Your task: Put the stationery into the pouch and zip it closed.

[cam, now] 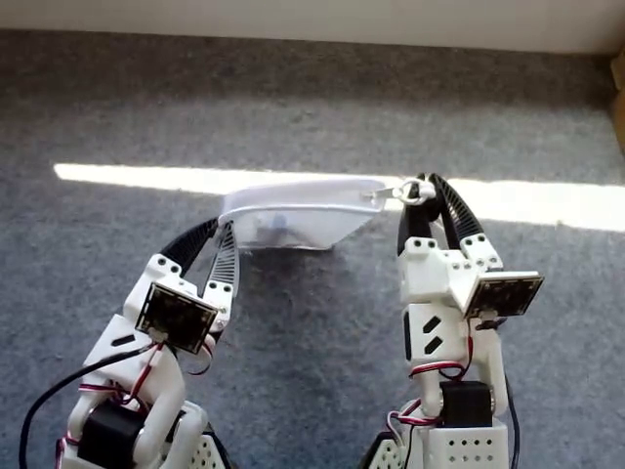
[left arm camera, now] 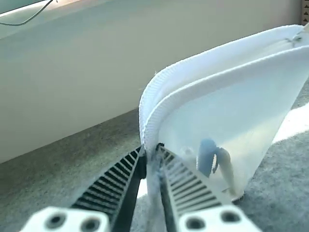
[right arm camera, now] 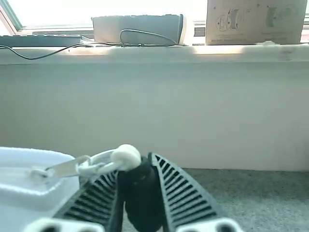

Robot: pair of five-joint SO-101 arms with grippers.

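A translucent white pouch [cam: 298, 220] is held up off the grey carpet between my two arms. My left gripper [cam: 224, 237] is shut on the pouch's left end, its black ribbed fingers pinching the zip seam [left arm camera: 150, 153]. Through the pouch wall [left arm camera: 236, 111] I see a blue item [left arm camera: 207, 154] and a pale item [left arm camera: 226, 168] lying at the bottom. My right gripper [cam: 422, 192] is shut on the zipper pull at the pouch's right end. The pull's white bead [right arm camera: 126, 155] and metal tab [right arm camera: 65, 166] stick out from the fingers [right arm camera: 178, 191] toward the pouch [right arm camera: 26, 181].
Grey carpet [cam: 312, 107] covers the whole work surface, with a bright sunlit strip [cam: 547, 202] running across behind the pouch. A pale wall [right arm camera: 193, 101] rises at the far edge, topped by a sill with a cardboard box [right arm camera: 256, 21] and cables.
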